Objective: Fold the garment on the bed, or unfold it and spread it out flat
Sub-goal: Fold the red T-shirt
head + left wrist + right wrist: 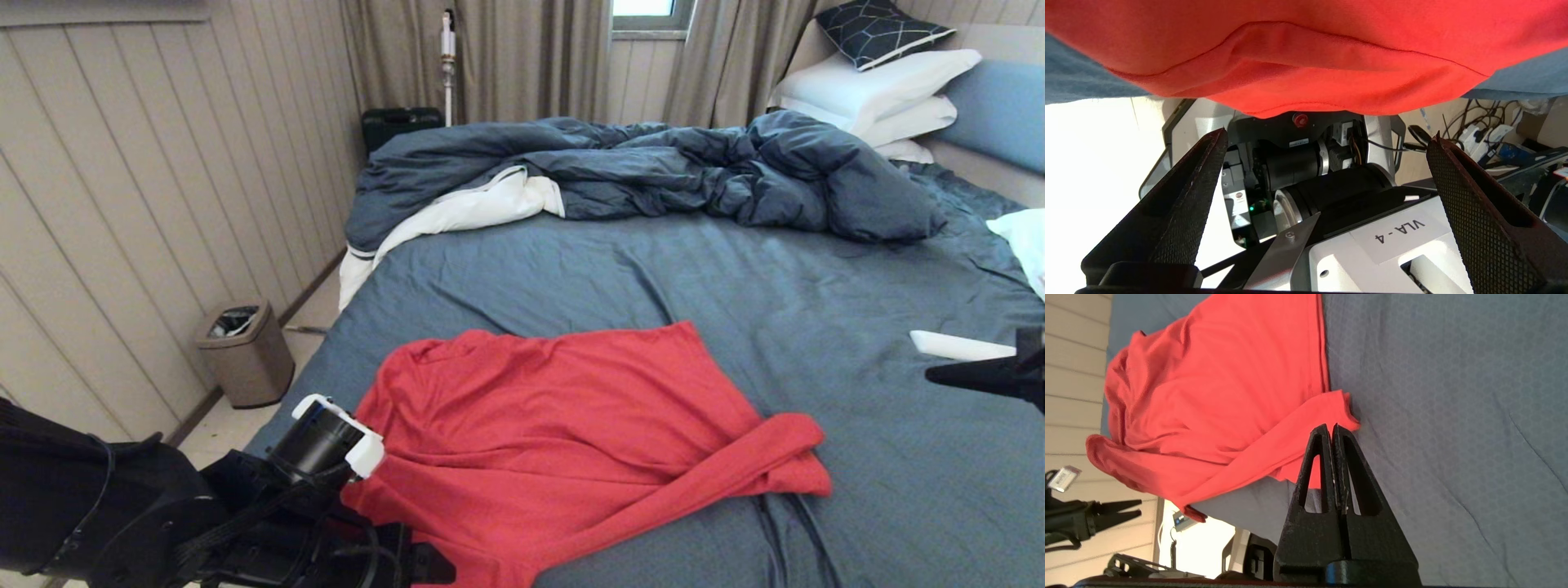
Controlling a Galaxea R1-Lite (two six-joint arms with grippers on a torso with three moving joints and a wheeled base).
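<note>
Here the garment (563, 441) lies rumpled at the near edge of the bed (816, 294), one hem hanging over, probably why the left hand (1327, 134) waits just below it, fingers wide apart and empty. The right hand (1333, 430), pinched together on nothing, hovers over bare sheet (near the folded sleeve); the bin (243, 353) on the floor holds a dark liner.

From my seat the garment (571, 425) reads as thin red jersey, matt and soft, with a stitched hem showing in the left wrist view. The bed (735, 269) wears a blue-grey cloth sheet with a fine woven pattern, lightly creased. I see the duvet (653, 167) as dull, rumpled dark blue fabric. The left gripper (1327, 139) has matt black fingers (1188, 196) with a cross-hatched texture; the right gripper (1332, 430) looks like rough black plastic
</note>
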